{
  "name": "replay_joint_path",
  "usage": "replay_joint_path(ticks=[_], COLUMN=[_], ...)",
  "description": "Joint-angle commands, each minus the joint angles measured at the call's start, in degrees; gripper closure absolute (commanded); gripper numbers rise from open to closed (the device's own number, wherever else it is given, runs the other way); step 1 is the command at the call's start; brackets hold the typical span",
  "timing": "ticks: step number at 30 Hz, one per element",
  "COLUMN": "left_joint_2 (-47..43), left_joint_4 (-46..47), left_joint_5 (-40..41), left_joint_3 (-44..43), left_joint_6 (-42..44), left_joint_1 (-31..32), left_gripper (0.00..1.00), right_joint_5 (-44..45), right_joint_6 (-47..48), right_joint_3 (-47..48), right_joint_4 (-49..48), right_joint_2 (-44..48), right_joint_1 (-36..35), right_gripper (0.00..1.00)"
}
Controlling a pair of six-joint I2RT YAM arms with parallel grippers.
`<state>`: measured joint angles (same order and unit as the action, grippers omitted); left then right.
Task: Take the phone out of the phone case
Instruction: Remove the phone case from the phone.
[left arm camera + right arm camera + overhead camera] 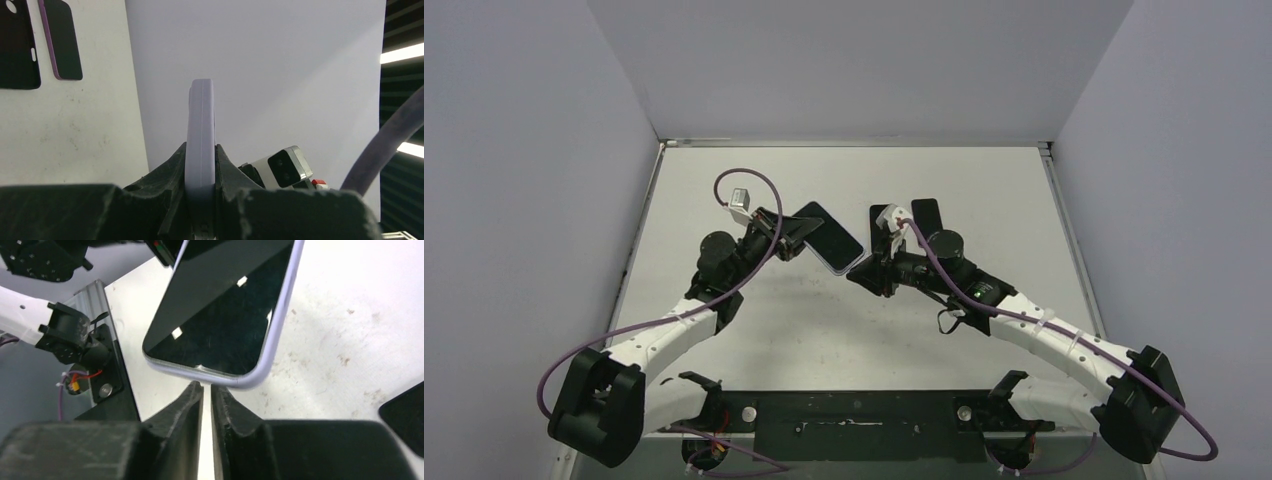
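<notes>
Phone [834, 238] edge-on in L gripper [200, 155] pinch; R gripper [206, 388] tips together, empty, just off corner.

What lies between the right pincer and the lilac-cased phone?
Nothing: the right wrist view shows only bare white table between right pincer and lilac-cased black phone.

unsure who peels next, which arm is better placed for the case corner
Right: its empty, shut jaws sit just off a corner of the black-screened phone in its lavender case; the left jaws clamp its edge.
</notes>
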<state>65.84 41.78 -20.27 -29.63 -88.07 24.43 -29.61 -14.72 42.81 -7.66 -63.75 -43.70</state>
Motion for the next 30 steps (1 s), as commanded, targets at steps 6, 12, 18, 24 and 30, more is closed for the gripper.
replay_joint_path(ticks=[6, 12, 18, 24, 30], left_joint_2=[2.0, 2.5, 2.0, 1.0, 0.4], left_joint_4=[4.4, -3.2, -3.4, -2.1, -0.7], left_joint_5=[-21.1, -30.3, -36.7, -39.8, -41.3], left_joint_3=[-8.3, -15.0, -17.7, -18.4, -18.6], left_joint_6=[12.5, 25.3, 29.1, 29.2, 28.3], left_joint_1=[-8.4, -9.2, -9.2, -9.0, -8.7], left_gripper=[1.0, 1.0, 1.0, 1.0, 1.0], right_joint_5=[-15.4, -21.7, -24.7, -26.2, -27.3], right_joint_6=[-1.5, -0.3, 0.7, 1.4, 1.8], right_joint_3=[-0.4, 2.1, 5.3, 8.2, 9.6], right_joint_4=[3.3, 4.5, 4.0, 3.4, 2.8], right_joint_2=[6.2, 5.6, 1.6, -0.8, -2.7], right_joint_1=[4.4, 6.2, 6.0, 5.2, 4.3], right_gripper=[0.54, 0.42, 0.4, 0.4, 0.45])
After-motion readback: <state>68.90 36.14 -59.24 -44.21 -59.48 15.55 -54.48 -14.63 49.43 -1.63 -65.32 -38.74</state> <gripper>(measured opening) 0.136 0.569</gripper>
